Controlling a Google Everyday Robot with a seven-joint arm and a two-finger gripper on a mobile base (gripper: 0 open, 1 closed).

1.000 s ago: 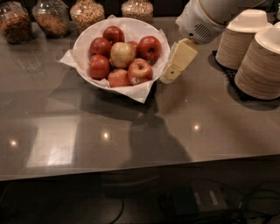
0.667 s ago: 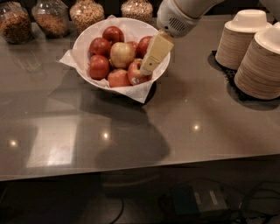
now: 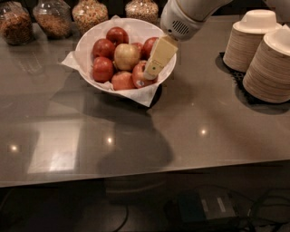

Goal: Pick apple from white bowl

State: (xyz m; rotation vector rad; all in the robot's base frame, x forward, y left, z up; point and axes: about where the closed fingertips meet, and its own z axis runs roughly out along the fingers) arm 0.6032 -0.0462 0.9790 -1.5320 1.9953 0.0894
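Looks like the reach-in part. Gripper [image 3: 152, 70] above the white bowl [image 3: 80, 43] on the side toward the paper bowl stacks [image 3: 256, 43], hovering over the apple [image 3: 139, 78] with the sticker. Can't tell if open or closed. Best to straddle it across the widest part, squeeze gently, then lift straight up. Tight in there though: tan apple [image 3: 127, 55] just beside it, dark red apples [image 3: 103, 69] packed around, loose paper liner [image 3: 145, 97] underneath. Jars [image 3: 90, 13] behind, well clear.

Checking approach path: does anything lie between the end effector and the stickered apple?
Camera view shows nothing: the end effector hangs directly over the apple, above the white bowl.
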